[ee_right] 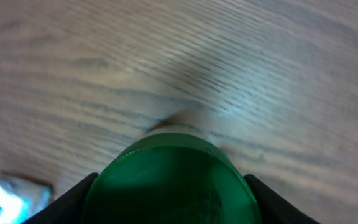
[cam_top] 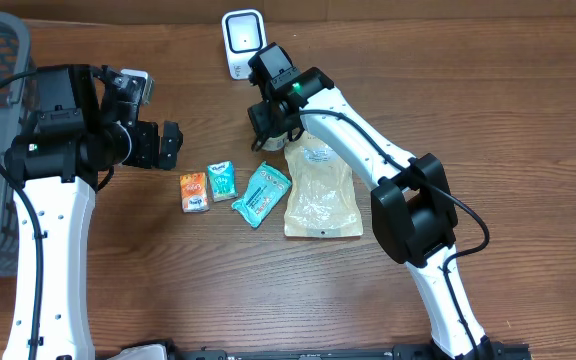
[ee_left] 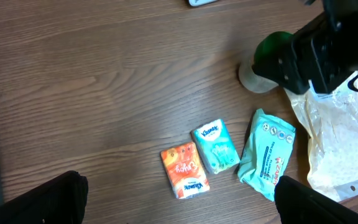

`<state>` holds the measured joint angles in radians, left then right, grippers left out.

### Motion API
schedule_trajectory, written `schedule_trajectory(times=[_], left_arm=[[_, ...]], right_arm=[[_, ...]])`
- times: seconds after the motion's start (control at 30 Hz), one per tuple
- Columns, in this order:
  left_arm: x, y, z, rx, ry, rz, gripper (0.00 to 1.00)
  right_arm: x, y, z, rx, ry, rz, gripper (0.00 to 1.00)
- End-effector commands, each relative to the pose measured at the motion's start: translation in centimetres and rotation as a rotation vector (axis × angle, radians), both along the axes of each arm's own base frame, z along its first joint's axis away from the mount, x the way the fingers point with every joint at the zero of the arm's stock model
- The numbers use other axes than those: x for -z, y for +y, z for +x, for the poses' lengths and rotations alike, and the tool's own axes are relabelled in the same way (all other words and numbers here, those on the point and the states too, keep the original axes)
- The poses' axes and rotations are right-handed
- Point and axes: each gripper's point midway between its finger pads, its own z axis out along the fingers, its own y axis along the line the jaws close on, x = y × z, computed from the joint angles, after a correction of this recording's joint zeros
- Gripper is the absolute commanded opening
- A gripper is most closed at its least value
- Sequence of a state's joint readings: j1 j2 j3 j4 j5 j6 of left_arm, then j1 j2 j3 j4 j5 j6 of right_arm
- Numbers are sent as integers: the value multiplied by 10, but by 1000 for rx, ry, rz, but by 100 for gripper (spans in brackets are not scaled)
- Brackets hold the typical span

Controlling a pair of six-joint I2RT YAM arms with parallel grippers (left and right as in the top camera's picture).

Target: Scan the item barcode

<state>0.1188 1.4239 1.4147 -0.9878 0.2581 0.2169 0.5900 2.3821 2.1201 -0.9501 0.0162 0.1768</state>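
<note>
The scanner (cam_top: 243,40) stands close at twelve o'clock of my right claw (cam_top: 268,118). The green-capped jar (ee_left: 267,48) stands upright directly beneath it, fingers (ee_right: 67,206) flanking the cap; whether they grip, I cannot tell. My left claw (cam_top: 163,145), spread wide, hangs at nine o'clock.

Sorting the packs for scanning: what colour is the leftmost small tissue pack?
The leftmost tissue pack is orange, clearest in the left wrist view.
</note>
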Motion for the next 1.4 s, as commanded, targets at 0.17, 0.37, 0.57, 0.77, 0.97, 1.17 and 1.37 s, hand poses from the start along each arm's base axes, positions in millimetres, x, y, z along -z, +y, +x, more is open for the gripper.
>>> schedule_trajectory(times=[0.17,0.37,0.57,0.77,0.97,1.17,1.37], left_arm=[[-9,0,2,0,-25,2,100],[-9,0,2,0,-25,2,100],[-9,0,2,0,-25,2,100],[-9,0,2,0,-25,2,100],[-9,0,2,0,-25,2,100],[-9,0,2,0,-25,2,100],[-9,0,2,0,-25,2,100]], right_arm=[[-4,-16,0,610,92,120,63],[-5,-21,1,677,39,83,84],[-5,-19,-4,566,29,29,92],[-38,3,-1,110,-28,-16,95],[-52,3,-14,-365,-76,-165,100],[-23,-6,-26,-617,-52,-254,100],[-7,-19,-6,-588,-84,-252,100]])
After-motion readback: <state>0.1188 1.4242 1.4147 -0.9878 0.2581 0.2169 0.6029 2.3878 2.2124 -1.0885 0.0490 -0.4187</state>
